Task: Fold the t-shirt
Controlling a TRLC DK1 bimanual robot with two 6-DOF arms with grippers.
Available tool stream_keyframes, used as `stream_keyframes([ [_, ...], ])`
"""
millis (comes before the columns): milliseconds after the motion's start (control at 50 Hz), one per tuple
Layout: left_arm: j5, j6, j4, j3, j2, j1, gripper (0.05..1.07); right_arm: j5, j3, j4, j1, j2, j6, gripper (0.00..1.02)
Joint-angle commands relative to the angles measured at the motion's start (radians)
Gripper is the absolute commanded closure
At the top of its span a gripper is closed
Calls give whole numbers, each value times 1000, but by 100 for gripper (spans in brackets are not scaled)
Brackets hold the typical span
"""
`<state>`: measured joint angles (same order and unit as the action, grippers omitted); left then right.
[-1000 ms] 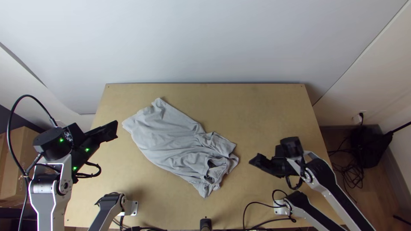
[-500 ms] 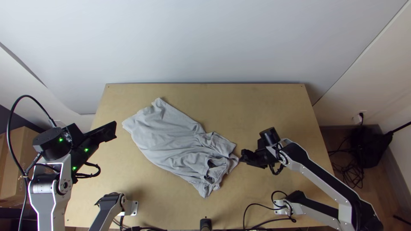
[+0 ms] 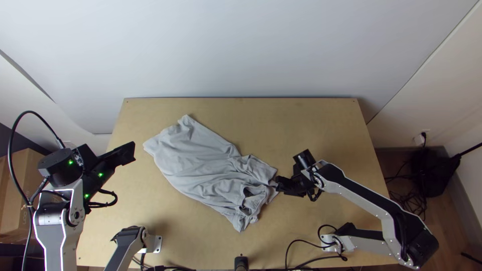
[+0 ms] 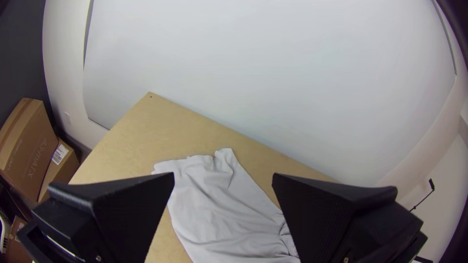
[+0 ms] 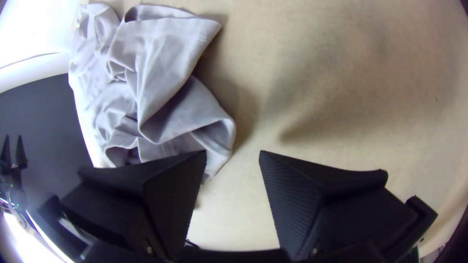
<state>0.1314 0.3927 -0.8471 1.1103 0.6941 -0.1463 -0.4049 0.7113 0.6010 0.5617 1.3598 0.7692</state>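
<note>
Soft light grey cloth t-shirt (image 3: pixel 196 158): is laid slantwise on the table, left of its middle in the top view. The wide end, nearer the left gripper, is spread almost flat with soft wrinkles. The other end, by the right gripper, is bunched up in messy folds, and a small dark gap is made there. No neat fold can be seen.

Left gripper with two wide flat black fingers (image 3: pixel 131 151): is held near the table's left side, a bit away from the shirt. Its fingers are set wide apart, and nothing is gripped.

Right gripper with two wide flat black fingers (image 3: pixel 278 184): is held right at the bunched end. Its fingers are kept apart. A corner of the cloth is seen by one fingertip, but whether it is touched cannot be told. No cloth is pinched.

Light wooden table with straight sides (image 3: pixel 311 125): is set against a big smooth white wall (image 3: pixel 241 45).

Brown cardboard boxes (image 4: pixel 30 146): are stacked beyond the table's left side.

Thin black cord (image 3: pixel 287 248): is looped near the bottom of the right arm, at the table's near edge.
</note>
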Motion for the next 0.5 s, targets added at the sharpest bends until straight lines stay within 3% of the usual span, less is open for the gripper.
stream_keyframes([
  [0, 7, 6, 2, 19, 2, -9, 10, -5, -24, -24, 23, 38, -8, 51],
  [40, 8, 6, 2, 17, 4, -10, 10, -3, -23, -35, 29, 48, -10, 56],
  [120, 7, 5, 2, 14, 4, -10, 10, 8, -30, -98, 30, 58, -10, 84],
  [160, 8, 5, 2, 14, 5, -12, 10, 11, -38, -124, 30, 61, -10, 91],
  [220, 7, 3, 2, 11, 5, -12, 10, 11, -35, -122, 47, 78, -8, 92],
  [260, 7, 0, 2, 10, 7, -12, 10, 17, -35, -122, 53, 81, -10, 100],
  [480, 8, -83, 6, 14, 76, -9, 10, 25, -42, -109, 43, -1, -8, 100],
])
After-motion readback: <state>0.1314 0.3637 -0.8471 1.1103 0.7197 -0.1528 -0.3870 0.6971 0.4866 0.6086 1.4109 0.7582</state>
